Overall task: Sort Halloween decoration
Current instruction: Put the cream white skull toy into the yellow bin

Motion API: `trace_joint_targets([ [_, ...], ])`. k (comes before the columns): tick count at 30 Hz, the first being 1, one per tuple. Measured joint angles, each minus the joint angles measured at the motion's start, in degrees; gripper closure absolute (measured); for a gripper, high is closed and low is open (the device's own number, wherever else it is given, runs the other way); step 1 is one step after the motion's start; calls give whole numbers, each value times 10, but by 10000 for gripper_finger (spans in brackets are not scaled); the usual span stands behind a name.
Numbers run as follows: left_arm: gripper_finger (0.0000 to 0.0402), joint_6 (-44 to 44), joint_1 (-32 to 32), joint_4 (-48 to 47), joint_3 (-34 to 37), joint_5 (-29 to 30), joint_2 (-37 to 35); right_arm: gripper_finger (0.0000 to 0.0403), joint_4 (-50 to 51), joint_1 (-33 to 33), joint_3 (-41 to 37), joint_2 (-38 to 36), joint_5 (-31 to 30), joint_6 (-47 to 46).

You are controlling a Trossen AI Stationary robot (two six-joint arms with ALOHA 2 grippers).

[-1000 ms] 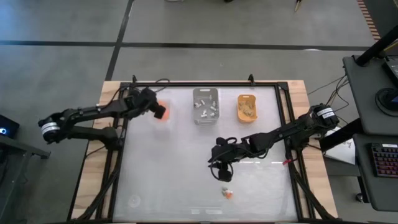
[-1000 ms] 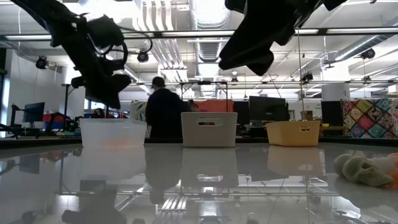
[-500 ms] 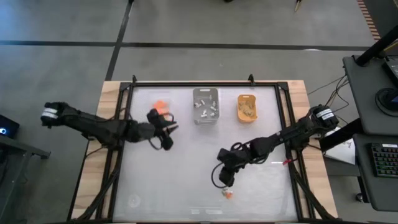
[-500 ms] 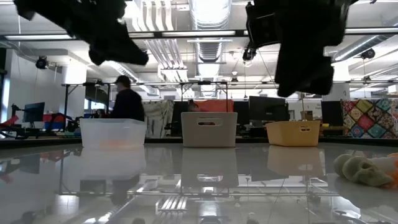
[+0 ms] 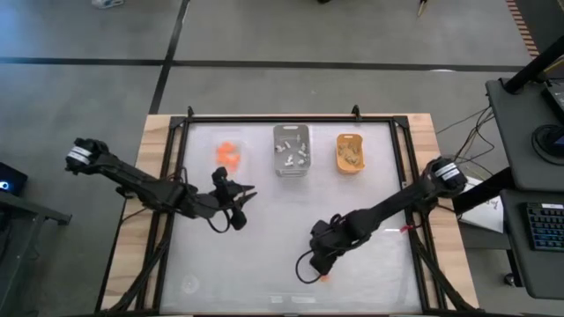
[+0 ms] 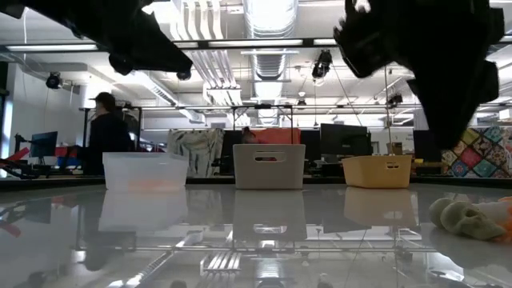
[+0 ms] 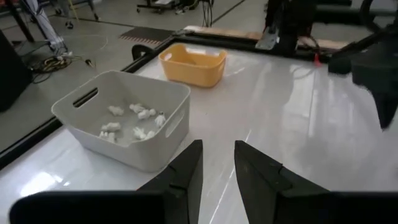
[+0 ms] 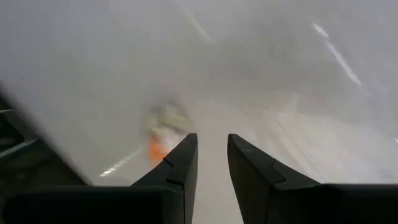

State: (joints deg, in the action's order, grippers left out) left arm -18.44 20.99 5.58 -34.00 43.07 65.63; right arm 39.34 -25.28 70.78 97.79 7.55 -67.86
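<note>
Now I'm seeing the right gripper point(image 5: 320, 264) dropping closer to the last Halloween decoration point(image 8: 160, 134), an orange and pale trinket lying near the table's point(image 5: 264, 255) front edge; its fingers are slightly parted, holding nothing. The left gripper point(image 5: 240, 204), back from the clear tray point(image 5: 228, 156), is hovering mid-table, narrowly open and empty.

Glossy white desk point(image 5: 264, 229) mirrors the ceiling lights; its border point(image 5: 153, 167) is bare wood; three trays point(image 6: 269, 166) look smooth, matt plastic.
</note>
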Motion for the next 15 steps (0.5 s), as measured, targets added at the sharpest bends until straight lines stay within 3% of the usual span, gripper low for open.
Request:
trace_joint_targets([
  [4,326,10,0,5,0,0,8,323,53,0,32,26,0,-32],
  [15,326,74,0,17,0,0,6,323,53,-9,133,101,0,-58],
])
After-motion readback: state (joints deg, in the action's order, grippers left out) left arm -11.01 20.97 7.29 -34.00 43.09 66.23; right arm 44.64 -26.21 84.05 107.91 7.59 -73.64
